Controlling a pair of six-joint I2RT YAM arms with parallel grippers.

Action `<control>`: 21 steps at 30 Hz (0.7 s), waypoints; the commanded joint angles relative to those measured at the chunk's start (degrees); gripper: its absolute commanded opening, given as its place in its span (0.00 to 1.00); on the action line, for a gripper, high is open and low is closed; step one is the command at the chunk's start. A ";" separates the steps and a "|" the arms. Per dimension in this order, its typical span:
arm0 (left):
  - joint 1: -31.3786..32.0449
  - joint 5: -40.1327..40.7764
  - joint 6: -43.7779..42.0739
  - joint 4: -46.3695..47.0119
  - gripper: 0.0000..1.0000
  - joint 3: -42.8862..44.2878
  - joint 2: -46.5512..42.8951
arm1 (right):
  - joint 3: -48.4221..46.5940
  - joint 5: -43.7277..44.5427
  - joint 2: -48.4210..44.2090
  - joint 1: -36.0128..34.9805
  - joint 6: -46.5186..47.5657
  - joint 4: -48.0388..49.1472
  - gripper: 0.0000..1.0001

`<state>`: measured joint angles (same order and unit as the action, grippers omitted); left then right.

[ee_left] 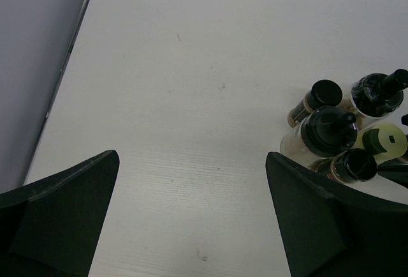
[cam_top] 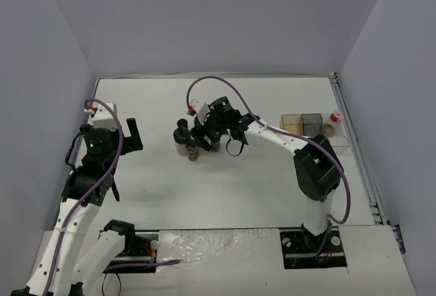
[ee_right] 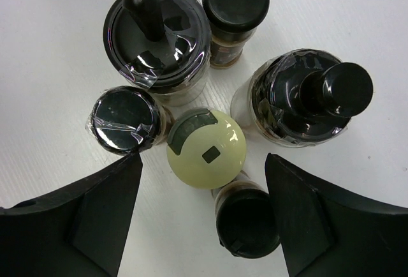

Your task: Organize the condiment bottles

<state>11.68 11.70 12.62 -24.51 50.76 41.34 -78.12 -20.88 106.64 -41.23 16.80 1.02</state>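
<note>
Where they cluster midway across the white table (cam_top: 259,187), the small round clear condiment bottles (ee_right: 156,41) hold beige and brown contents under black caps, one pale yellow-capped bottle (ee_right: 205,148) in the middle. The right gripper (ee_right: 204,162) has its jaws apart astride it, gripping nothing.

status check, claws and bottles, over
left claw open, nothing in it. right claw open, astride the pale yellow-capped bottle, no grip. black-capped bottles packed tight around it.
</note>
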 commanded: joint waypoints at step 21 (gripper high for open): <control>0.41 -0.54 -0.41 3.86 0.97 0.88 -0.47 | -3.99 -1.00 -0.11 -0.08 0.17 1.75 0.35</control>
<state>11.68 11.45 12.62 -24.51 50.76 41.01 -79.96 -21.53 109.73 -41.23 16.74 1.36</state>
